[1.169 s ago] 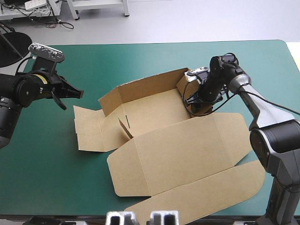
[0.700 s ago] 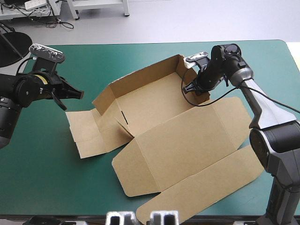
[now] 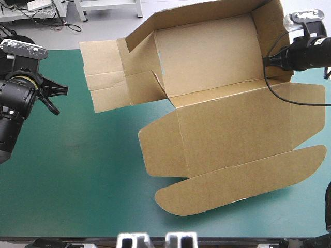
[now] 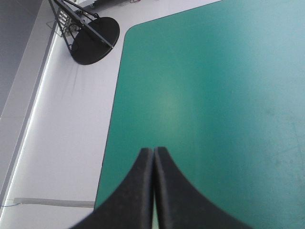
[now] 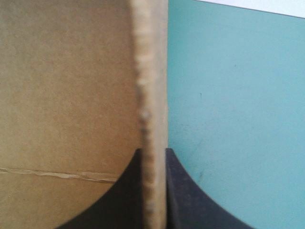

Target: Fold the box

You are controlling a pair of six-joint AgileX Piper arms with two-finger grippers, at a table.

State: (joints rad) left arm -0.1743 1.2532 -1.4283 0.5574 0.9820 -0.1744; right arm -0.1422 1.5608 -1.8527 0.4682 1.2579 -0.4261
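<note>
Teal-green table (image 3: 77,181), brown box (image 3: 227,129) tilted up, right tool (image 5: 154,150) clamped on its wall, left tool (image 4: 153,149) closed

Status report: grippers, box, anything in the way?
Right gripper shut on the box at a side wall; box raised, lid unfolded. Left gripper shut, empty, over the teal-green cover. No obstruction seen.

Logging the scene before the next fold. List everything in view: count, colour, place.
box: one, brown, a partly folded sheet held up over the table's middle and right; walled part toward the far edge, lid flaps toward the near edge.
table cover: one, teal-green, beneath the box, filling most of the high view.
left gripper: one, black fingers shut on nothing, near the table's left edge, apart from the box.
right gripper: one, black fingers shut on the edge of the box's right wall.
</note>
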